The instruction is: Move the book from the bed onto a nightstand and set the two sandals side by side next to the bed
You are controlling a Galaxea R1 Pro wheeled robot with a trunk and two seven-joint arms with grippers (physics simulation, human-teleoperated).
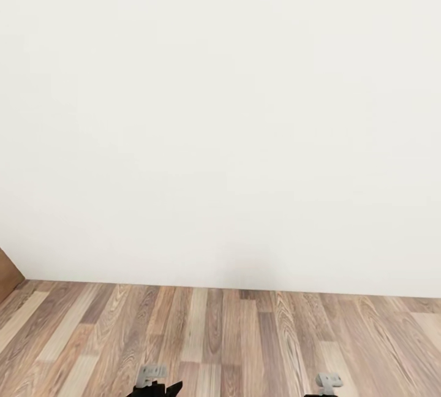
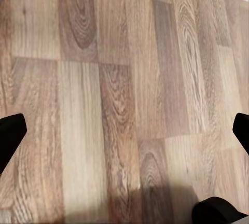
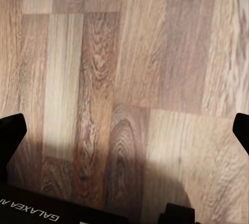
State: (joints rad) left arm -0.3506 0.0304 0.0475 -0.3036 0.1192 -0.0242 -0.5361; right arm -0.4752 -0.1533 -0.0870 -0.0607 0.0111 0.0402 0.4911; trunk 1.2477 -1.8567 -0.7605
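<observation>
Bedroom: plain white wall (image 1: 220, 115) fills upper frame, head view; wood-plank floor (image 1: 245, 336) along bottom, tan door edge (image 1: 7, 274) at left. Wrist views: grained planks. Left tool (image 2: 124, 130), right tool (image 3: 124, 130): fingers spread wide, holding nothing.

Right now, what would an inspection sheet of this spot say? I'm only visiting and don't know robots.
Surface: wood-plank floor, brown planks in mixed tones, meeting a wall.
Job's things: nothing seen.
Clutter: nothing seen.
End effectors: left end effector and right end effector both point down at the floor, fingers spread wide, nothing between them.
Cables: nothing seen.
Surroundings: plain white wall ahead; a tan wooden edge at the far left where wall meets floor.
</observation>
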